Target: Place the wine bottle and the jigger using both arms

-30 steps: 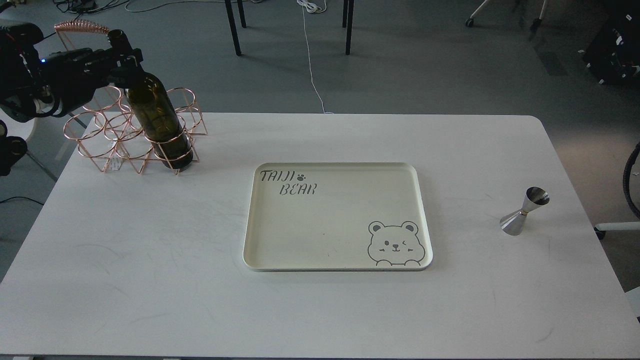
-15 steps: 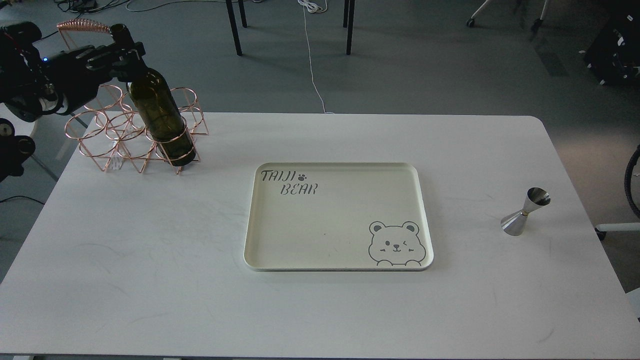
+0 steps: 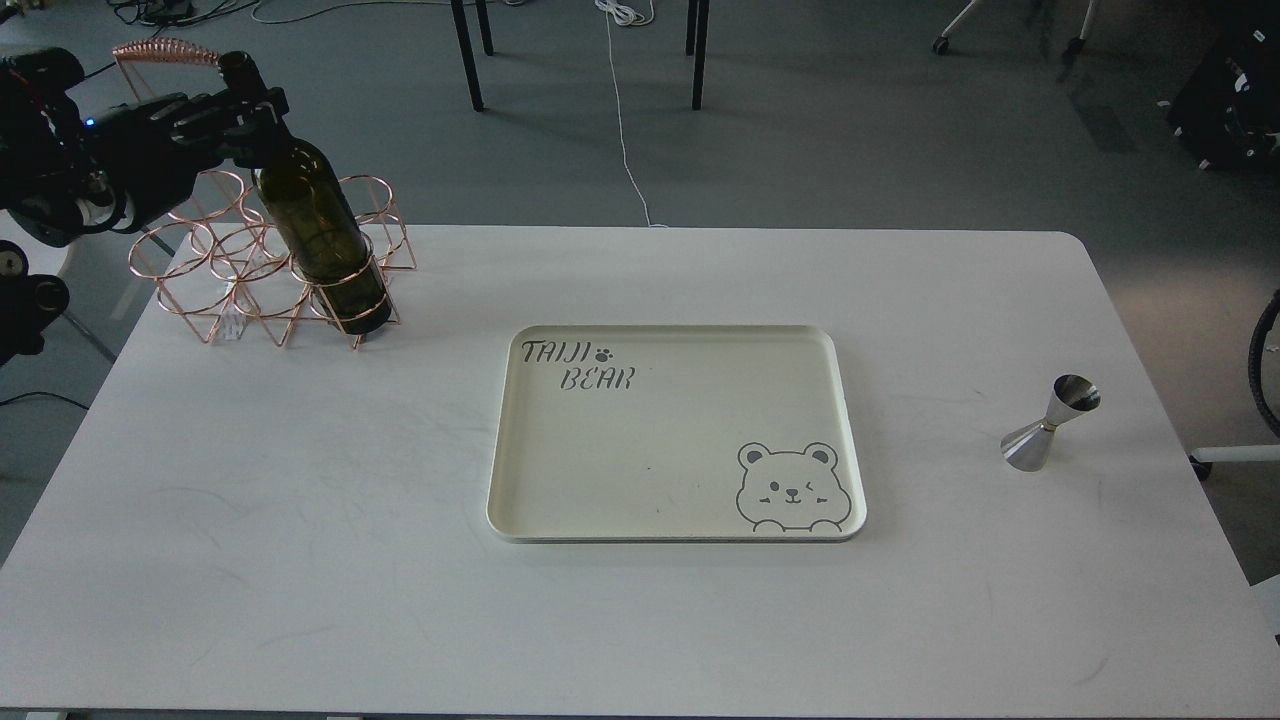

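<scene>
Fingers of the left gripper (image 3: 245, 108) are closed around the thin neck of the wine bottle (image 3: 318, 235) at the upper left. It leans inside a copper wire rack (image 3: 215, 265). Far right on the white table (image 3: 300, 560), the jigger (image 3: 1050, 423) stands alone, beside a bear tray (image 3: 676, 432).

My left arm (image 3: 70, 170) is black and bulky, built of rounded housings with a matte finish. A small blue light glows on its upper casing. Pale silver-grey bands show at a joint near the picture's left edge, with a round black knob below. Its far end narrows into ribbed black fingers (image 3: 215, 112). At the right edge, a curved black ribbed cable (image 3: 1262, 365) shows.
</scene>
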Controlling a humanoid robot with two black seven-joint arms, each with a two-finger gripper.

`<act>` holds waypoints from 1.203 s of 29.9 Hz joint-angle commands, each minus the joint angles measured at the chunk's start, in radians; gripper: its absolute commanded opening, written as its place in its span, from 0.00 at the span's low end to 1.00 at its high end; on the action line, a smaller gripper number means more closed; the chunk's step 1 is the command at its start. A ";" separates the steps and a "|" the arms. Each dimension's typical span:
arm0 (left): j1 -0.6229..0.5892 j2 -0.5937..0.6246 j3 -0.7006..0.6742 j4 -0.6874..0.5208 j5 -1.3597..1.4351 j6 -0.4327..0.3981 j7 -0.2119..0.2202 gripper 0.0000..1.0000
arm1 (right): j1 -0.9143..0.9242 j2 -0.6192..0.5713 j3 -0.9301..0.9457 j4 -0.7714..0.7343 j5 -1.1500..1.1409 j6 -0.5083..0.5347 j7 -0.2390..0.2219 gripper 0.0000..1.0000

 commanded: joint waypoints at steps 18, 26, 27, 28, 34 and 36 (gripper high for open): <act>-0.008 -0.015 -0.006 0.002 -0.021 0.004 0.007 0.87 | 0.001 -0.001 0.000 0.000 0.000 0.000 0.000 0.96; -0.026 0.009 -0.045 0.017 -0.309 0.057 -0.004 0.97 | 0.000 -0.003 0.000 -0.002 0.000 0.001 0.000 0.96; -0.031 0.017 -0.046 0.024 -0.384 0.062 -0.006 0.97 | 0.000 -0.006 0.000 -0.002 0.000 0.001 0.000 0.96; -0.040 0.019 -0.045 0.029 -0.450 0.062 -0.007 0.97 | 0.000 -0.006 0.001 -0.003 0.000 0.000 0.000 0.96; -0.060 0.039 -0.043 0.101 -0.914 0.060 -0.016 0.98 | 0.000 -0.006 0.009 -0.006 -0.002 -0.011 0.000 0.97; -0.060 0.039 -0.043 0.132 -1.024 0.054 -0.016 0.98 | 0.001 -0.004 0.009 -0.015 -0.002 -0.015 0.000 0.98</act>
